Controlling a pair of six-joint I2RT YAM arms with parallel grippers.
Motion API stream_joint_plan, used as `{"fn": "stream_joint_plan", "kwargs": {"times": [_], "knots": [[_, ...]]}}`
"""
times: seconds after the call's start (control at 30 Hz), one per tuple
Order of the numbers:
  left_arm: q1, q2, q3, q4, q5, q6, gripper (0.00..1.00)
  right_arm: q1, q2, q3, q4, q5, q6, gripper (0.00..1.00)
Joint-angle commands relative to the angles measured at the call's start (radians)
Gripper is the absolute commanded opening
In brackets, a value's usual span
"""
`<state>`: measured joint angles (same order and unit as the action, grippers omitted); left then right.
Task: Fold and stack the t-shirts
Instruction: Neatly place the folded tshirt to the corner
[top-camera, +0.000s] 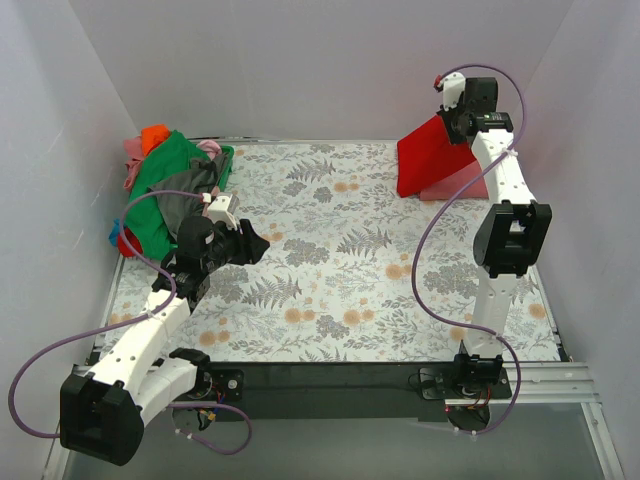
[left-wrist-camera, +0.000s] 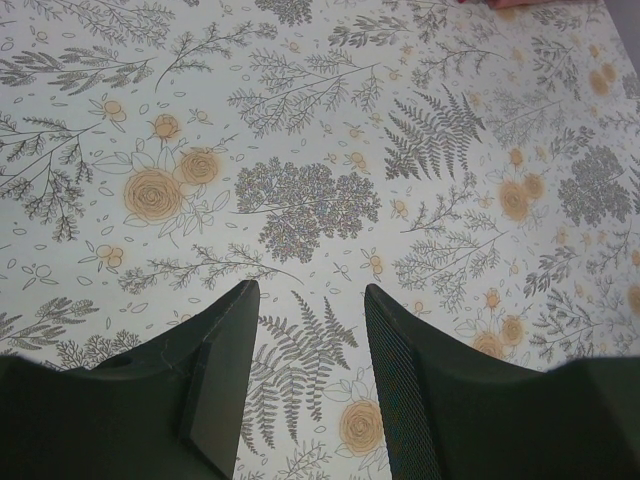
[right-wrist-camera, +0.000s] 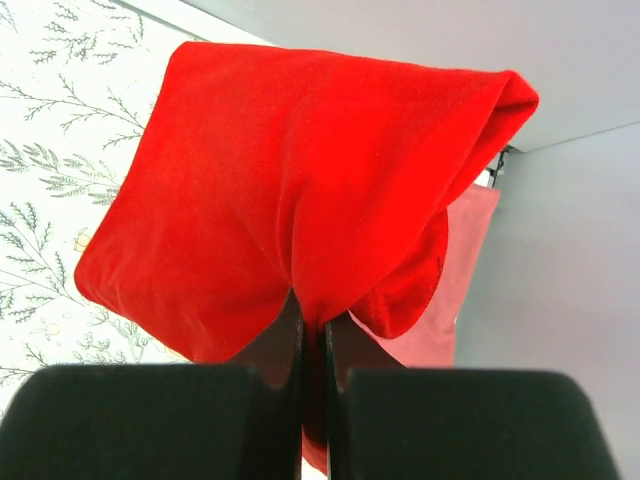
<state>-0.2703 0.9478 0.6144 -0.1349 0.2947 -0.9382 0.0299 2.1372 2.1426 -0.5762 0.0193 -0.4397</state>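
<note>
A bright red t-shirt (top-camera: 428, 155) hangs folded at the far right, pinched by my right gripper (top-camera: 452, 124); the right wrist view shows its cloth (right-wrist-camera: 300, 180) bunched between the shut jaws (right-wrist-camera: 315, 325). Under it lies a dull rose-red t-shirt (top-camera: 468, 185), seen as a pink edge (right-wrist-camera: 455, 290) behind the red cloth. A heap of t-shirts sits at the far left: green (top-camera: 165, 185), grey (top-camera: 185, 205), orange (top-camera: 155, 135), pink (top-camera: 135, 155). My left gripper (top-camera: 255, 245) hovers open over the bare floral cloth (left-wrist-camera: 310, 200), its fingers (left-wrist-camera: 225, 340) apart with nothing between them.
The floral table cloth (top-camera: 340, 270) covers the table. White walls close it in on the left, back and right. A black rail (top-camera: 330, 375) runs along the near edge between the arm bases.
</note>
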Motion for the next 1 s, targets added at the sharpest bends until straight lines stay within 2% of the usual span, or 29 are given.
{"fn": "stream_joint_plan", "kwargs": {"times": [0.0, 0.97], "knots": [[0.003, 0.002, -0.008, 0.008, -0.005, 0.016, 0.45, -0.008, -0.088, 0.003, 0.061, -0.039, -0.007, 0.01], [0.003, 0.005, -0.010, 0.009, -0.002, 0.019, 0.45, -0.054, -0.120, 0.028, 0.058, -0.024, -0.042, 0.01]]}}
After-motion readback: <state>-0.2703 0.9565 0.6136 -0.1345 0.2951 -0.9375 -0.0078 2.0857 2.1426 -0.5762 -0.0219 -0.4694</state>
